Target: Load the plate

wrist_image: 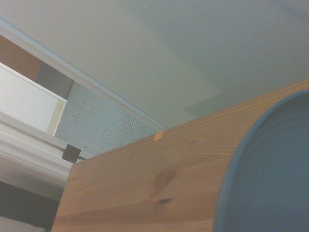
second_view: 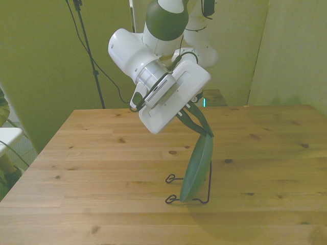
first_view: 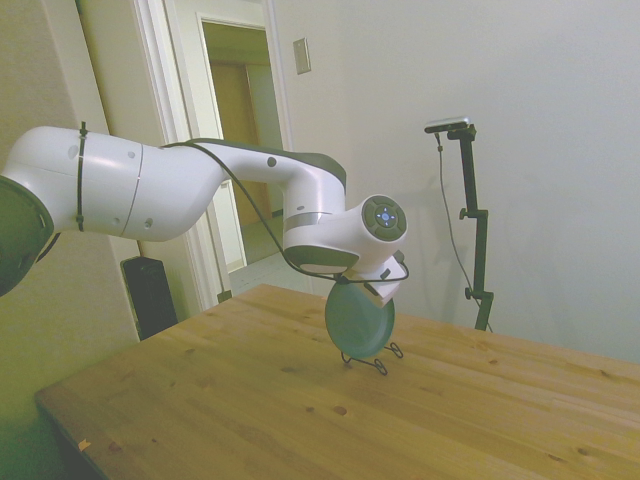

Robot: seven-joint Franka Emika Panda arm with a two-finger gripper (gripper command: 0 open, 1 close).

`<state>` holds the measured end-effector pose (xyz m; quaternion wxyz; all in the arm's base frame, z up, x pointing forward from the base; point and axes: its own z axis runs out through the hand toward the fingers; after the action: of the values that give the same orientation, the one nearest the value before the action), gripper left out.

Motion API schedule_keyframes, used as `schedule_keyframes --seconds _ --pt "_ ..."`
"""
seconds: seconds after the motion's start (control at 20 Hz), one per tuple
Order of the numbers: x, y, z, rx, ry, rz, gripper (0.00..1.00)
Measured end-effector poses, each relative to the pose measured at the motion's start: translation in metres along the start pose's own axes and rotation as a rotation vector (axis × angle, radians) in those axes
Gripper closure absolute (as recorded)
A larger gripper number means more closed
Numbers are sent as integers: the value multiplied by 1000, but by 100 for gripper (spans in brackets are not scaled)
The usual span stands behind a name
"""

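Plate on edge, nearly upright, tipped a little, bottom rim down in the wire stand near the middle of the counter. Gripper clamped on the top rim, pinching the plate from above, dark fingers closed over the edge. Wrist angled steeply down from the front view's left. In the side view, plate face-on and round, stand peeking out beneath, gripper on the upper right rim. Wrist view: curved teal rim filling one corner, bare wood next to it, nothing of the stand visible.

Looks like the seating step, very near the end: plate seemingly between the wires already, weight probably part on the stand, part on the gripper. Cannot tell whether the bottom rim sits fully in the slot or rests on a wire.

Next move by the look of it: lower a touch if not bottomed out, then part the fingers gently and lift straight off the rim. Risk here: light stand, tall plate, so any sideways drag on release could tip the lot or skid the stand across the wood. Clean vertical retreat wanted.
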<state>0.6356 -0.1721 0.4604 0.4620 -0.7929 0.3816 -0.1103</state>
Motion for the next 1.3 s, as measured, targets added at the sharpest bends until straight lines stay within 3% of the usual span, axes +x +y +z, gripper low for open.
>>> schedule_keyframes --seconds 1.2,1.25,1.3 --pt "5 12 0 -7 4 11 100" --pt "5 12 0 -7 4 11 0" --pt "5 12 0 -7 3 12 0"
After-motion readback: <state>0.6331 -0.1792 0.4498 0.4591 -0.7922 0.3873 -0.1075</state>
